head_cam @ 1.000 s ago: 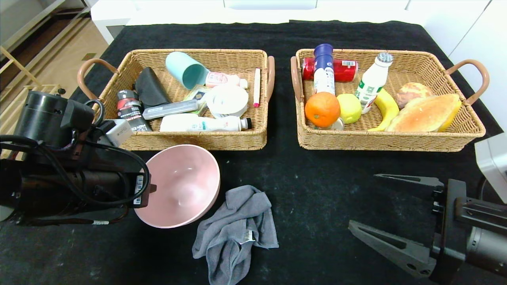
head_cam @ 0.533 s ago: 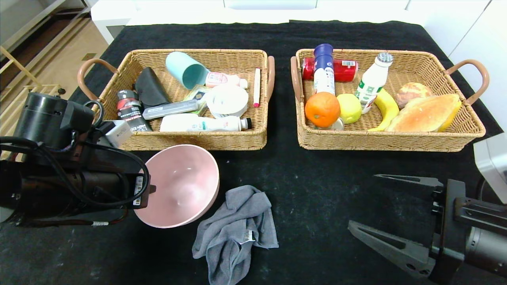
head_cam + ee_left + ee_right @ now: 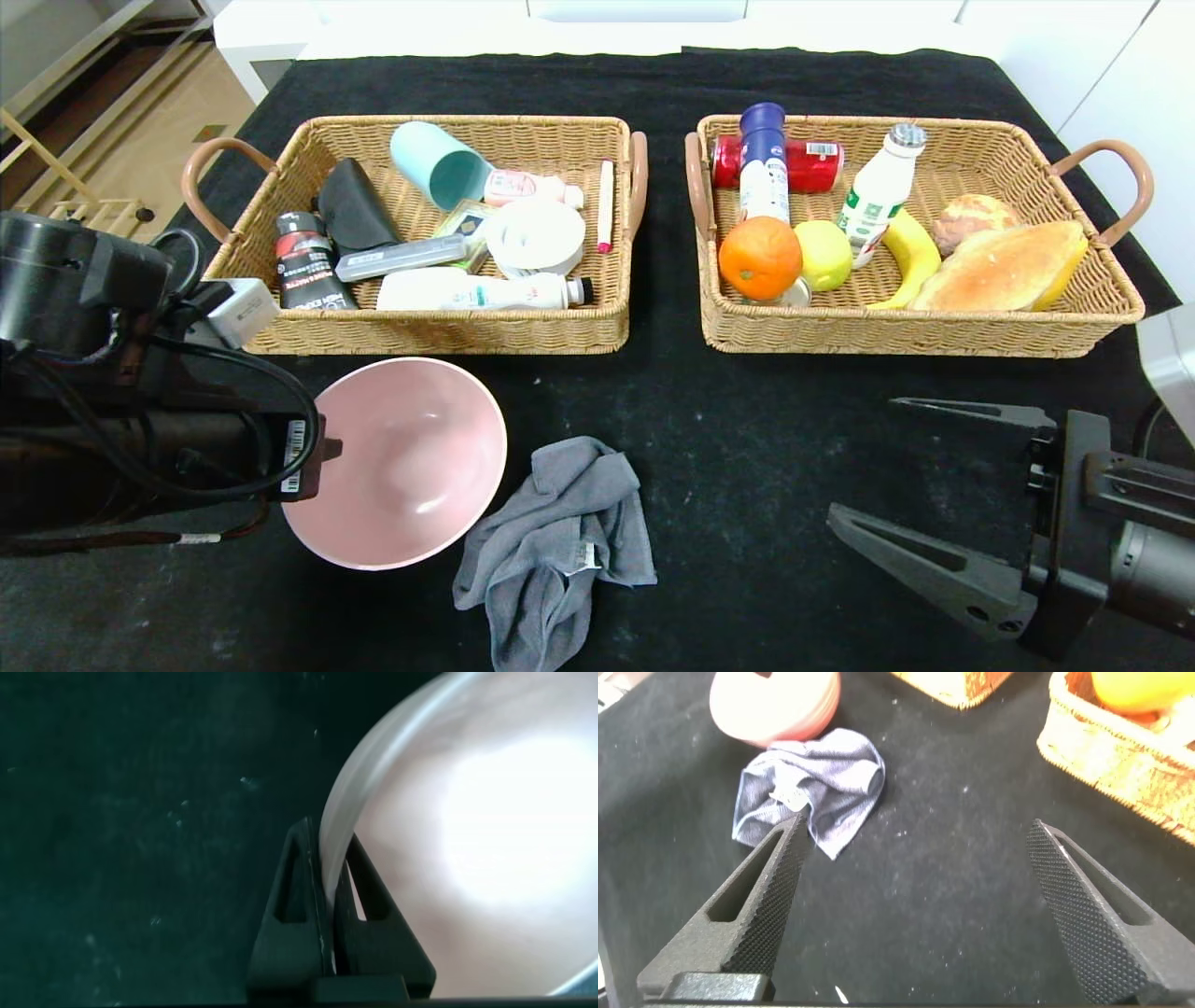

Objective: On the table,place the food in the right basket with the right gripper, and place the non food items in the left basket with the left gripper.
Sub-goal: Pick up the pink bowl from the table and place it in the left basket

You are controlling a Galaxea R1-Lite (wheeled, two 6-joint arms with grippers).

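Pink bowl (image 3: 400, 462): large, round, pale pink and glossy, tilted so its hollow faces up and away from the baskets. It sits just in front of the left basket (image 3: 425, 331), beside the grey cloth.
Left gripper (image 3: 329, 882): its two black fingers are pinched together on the bowl's rim, one inside, one outside.
Grey cloth (image 3: 560, 541): soft, crumpled, with a small white tag, lying on the table just right of the bowl.
Left basket: tan wicker tray with brown loop handles, holding a teal cup (image 3: 437, 166), a black pouch, bottles and a white round item.
Right basket (image 3: 896, 331): matching tray, holding an orange (image 3: 759, 257), a yellow banana (image 3: 910, 252), a golden croissant (image 3: 1004, 266), a white bottle with a dark blue cap (image 3: 764, 163), a red can and another white bottle.
Right gripper (image 3: 920, 476): low over the table's near right side, well apart from the cloth, its grey fingers spread wide with nothing between them.
Table (image 3: 747, 429): black cloth with faint pale specks.
Room: white furniture behind the table; pale wood floor at the far left.
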